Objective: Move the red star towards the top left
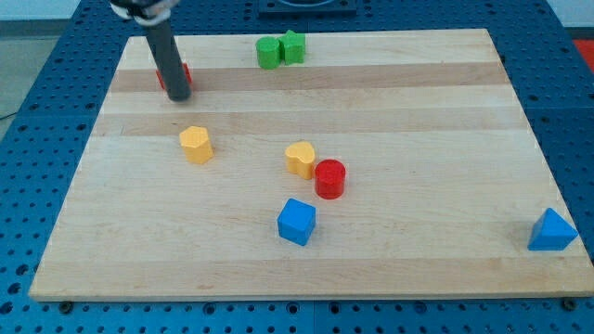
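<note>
We see two green blocks (280,49), two yellow (196,145), two blue (296,222), one red cylinder (329,178); my tip (178,96) touches the red star (184,73); no pincer shows.

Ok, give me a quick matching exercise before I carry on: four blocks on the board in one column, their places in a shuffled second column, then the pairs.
Blocks:
1. red star
2. red cylinder
3. blue triangle
4. green blocks

Places:
A. near the view's bottom right corner
B. at the view's top edge, middle
C. touching a yellow block, mid-board
D. mostly hidden behind my tip, top left

Pairs: 1-D, 2-C, 3-A, 4-B
</note>
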{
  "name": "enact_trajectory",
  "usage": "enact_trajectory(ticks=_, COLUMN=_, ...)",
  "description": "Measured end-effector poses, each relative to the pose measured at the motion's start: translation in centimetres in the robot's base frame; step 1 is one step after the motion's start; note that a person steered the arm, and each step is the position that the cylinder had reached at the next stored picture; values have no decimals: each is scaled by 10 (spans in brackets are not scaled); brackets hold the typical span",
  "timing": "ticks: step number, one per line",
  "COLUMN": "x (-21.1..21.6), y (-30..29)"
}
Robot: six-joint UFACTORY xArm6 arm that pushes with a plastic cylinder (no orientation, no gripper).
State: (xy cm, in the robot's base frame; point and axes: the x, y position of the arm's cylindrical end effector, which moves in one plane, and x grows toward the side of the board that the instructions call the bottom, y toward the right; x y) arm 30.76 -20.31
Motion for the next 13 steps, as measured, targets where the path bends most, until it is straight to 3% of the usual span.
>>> enact_trajectory(ticks=1, x=-1, y=-8)
enact_trajectory(ticks=2, x=18, y=21)
enact_trajectory(ticks=5, x=-1, y=26)
enact_trajectory(ticks=9, x=-40, y=-64)
enact_trajectory(ticks=11, x=-31, y=5)
enact_trajectory(ticks=13, x=-54, y=-17)
